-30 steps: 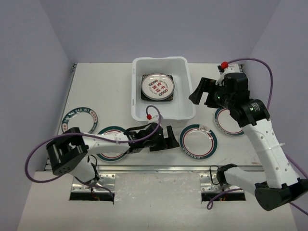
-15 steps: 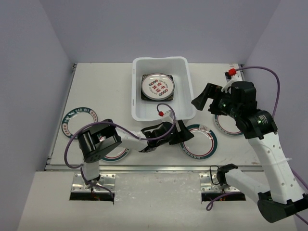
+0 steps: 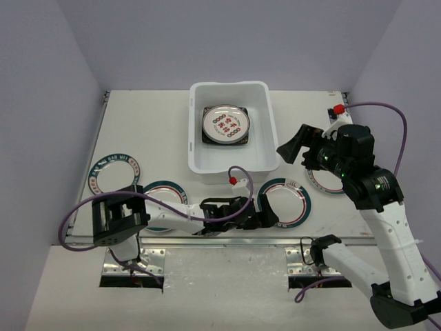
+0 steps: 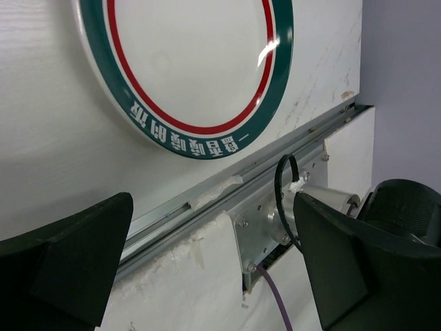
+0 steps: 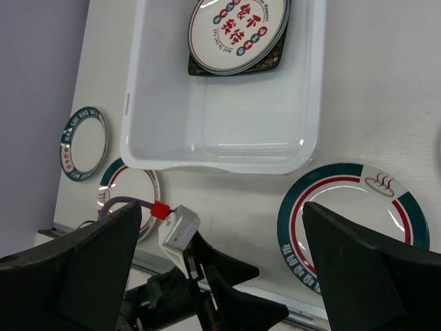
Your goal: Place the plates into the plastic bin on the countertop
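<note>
The white plastic bin [image 3: 267, 131] stands at the back middle of the countertop [image 3: 151, 124]. Inside it, a white plate with red characters [image 3: 225, 123] lies on a square black plate [image 3: 244, 137]. A teal-and-red rimmed plate [image 3: 286, 203] lies in front of the bin. My left gripper [image 3: 267, 214] is open and empty, low at that plate's near left edge. The left wrist view shows this plate [image 4: 186, 69] beyond the open fingers [image 4: 62, 262]. My right gripper [image 3: 293, 146] is open and empty, raised to the right of the bin. A further rimmed plate [image 3: 324, 182] lies partly under the right arm.
Another rimmed plate [image 3: 162, 200] lies partly under the left arm. A smaller teal-rimmed plate [image 3: 115, 172] lies at far left. A metal rail [image 3: 207, 241] runs along the near edge and shows in the left wrist view [image 4: 207, 200]. Purple cables loop from both arms.
My left gripper has swung right and toward the near edge, from beside the left plate to the middle plate's near left edge. My right arm has drifted slightly right, still open.
</note>
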Robot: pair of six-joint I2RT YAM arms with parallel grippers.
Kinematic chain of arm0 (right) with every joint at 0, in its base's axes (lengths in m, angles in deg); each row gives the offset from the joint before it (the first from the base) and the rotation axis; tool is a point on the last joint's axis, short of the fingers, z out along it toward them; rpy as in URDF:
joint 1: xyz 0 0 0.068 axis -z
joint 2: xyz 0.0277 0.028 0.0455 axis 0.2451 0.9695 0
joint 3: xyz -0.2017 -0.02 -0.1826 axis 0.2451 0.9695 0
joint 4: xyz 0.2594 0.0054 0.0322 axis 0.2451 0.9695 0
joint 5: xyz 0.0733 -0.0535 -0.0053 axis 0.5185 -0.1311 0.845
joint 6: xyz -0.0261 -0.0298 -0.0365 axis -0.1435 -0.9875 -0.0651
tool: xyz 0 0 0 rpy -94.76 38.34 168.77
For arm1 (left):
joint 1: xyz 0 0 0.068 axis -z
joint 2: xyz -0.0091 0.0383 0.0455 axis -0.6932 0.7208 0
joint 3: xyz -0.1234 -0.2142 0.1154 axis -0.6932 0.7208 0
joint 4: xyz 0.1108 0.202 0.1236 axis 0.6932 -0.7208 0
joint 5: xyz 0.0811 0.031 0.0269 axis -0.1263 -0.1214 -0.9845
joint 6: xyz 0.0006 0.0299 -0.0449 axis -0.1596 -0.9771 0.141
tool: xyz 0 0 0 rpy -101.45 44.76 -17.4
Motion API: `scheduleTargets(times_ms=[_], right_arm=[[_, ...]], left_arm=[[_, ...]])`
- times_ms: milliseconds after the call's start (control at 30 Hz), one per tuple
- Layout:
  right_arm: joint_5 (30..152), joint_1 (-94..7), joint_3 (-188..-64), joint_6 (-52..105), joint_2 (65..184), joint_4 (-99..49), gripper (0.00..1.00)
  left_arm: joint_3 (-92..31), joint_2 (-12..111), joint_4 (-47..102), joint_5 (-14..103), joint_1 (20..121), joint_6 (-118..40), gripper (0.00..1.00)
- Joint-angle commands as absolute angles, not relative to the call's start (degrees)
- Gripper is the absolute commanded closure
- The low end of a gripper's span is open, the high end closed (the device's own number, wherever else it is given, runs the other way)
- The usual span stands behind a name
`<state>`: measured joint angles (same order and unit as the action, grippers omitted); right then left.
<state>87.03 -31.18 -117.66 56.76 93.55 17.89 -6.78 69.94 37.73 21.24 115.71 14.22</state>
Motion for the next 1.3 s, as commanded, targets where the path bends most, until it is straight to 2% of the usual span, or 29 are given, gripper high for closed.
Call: scheduleTargets(times_ms=[0, 367, 533, 667, 833, 933, 1000, 1033, 1067, 1267], right_arm=[[85.4, -31.1, -116.7, 57.4, 93.3, 16.3, 0.01], [88.1, -31.1, -115.1, 62.0, 90.9, 14.1, 0.01], [97.7, -31.1, -111.5, 64.1, 87.7, 11.9, 0.01], [103.1, -31.1, -106.6, 67.4, 84.5, 11.2, 0.01], [105.6, -32.7, -105.4, 71.2, 80.9, 10.3, 0.01], [106.8, -33.7, -106.4, 72.0, 81.6, 10.0, 0.01], [107.4, -34.2, -107.2, 73.2, 81.8, 9.2, 0.01], [107.8, -34.3, -107.5, 73.8, 81.8, 9.1, 0.01], [108.1, -34.5, -107.8, 74.0, 81.8, 9.0, 0.01], [107.4, -35.7, -109.6, 73.7, 81.6, 10.2, 0.01]], left_arm=[[-4.2, 67.6, 35.4, 18.1, 114.9, 19.1, 0.00], [2.2, 74.2, 45.8, 14.0, 112.8, 24.8, 0.00], [0.6, 77.1, 45.5, 10.2, 112.4, 28.9, 0.00], [-2.6, 82.3, 44.6, 8.3, 112.4, 33.0, 0.07], [-7.7, 87.2, 41.8, 7.2, 112.8, 37.6, 0.27], [-8.4, 88.1, 39.4, 5.8, 113.3, 41.2, 0.33], [-8.5, 88.5, 37.9, 5.0, 113.9, 44.9, 0.57], [-8.7, 88.7, 37.2, 4.7, 114.2, 46.1, 0.59], [-8.7, 89.0, 36.9, 4.6, 114.3, 46.6, 0.67], [-9.6, 89.8, 35.7, 4.2, 115.5, 48.4, 0.95]])
